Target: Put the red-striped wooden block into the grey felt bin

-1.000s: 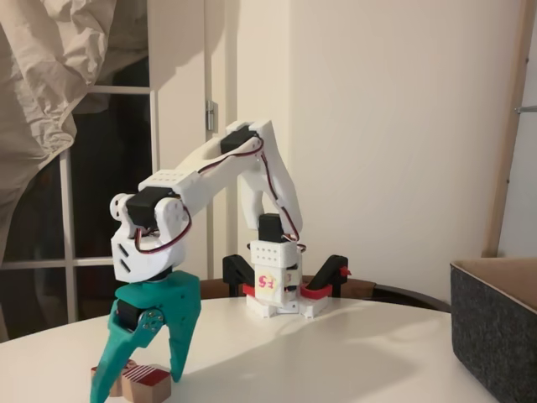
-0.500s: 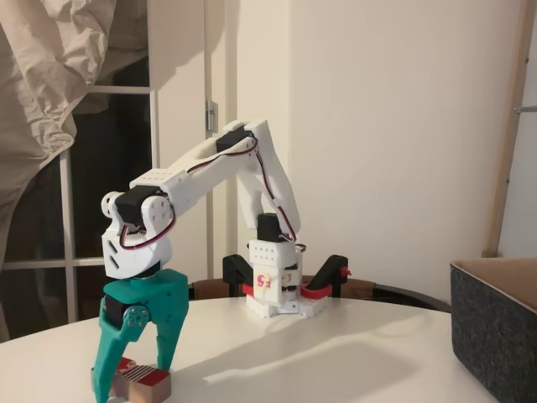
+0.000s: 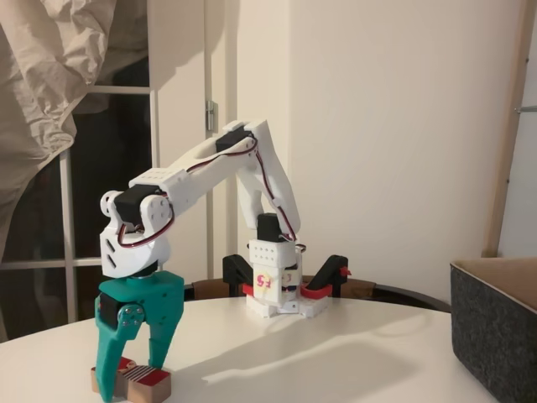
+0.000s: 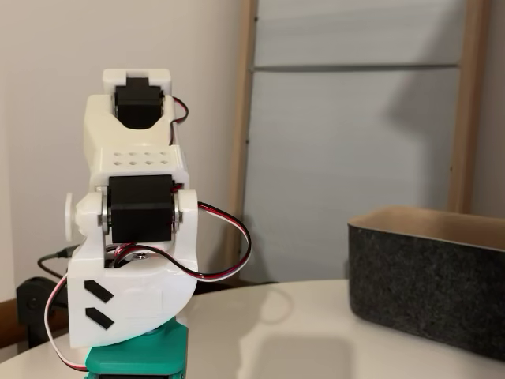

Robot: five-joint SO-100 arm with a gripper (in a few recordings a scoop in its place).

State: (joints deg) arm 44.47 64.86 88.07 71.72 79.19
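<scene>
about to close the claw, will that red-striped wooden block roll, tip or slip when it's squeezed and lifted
The red-striped wooden block looks flat and low on the table, so it probably won't roll or tip. Being solid-looking wood, it should stay stiff under the claw. Its painted top may be smooth, so gripping the bare wood sides seems safer.

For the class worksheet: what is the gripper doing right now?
Gripper: jaws down around the block on the table, partly open; grip cannot be told.

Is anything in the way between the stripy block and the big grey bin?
Nothing visible. The red-striped wooden block sits between the teal gripper fingers at the left, and bare white table runs from there to the grey felt bin at the right.
</scene>
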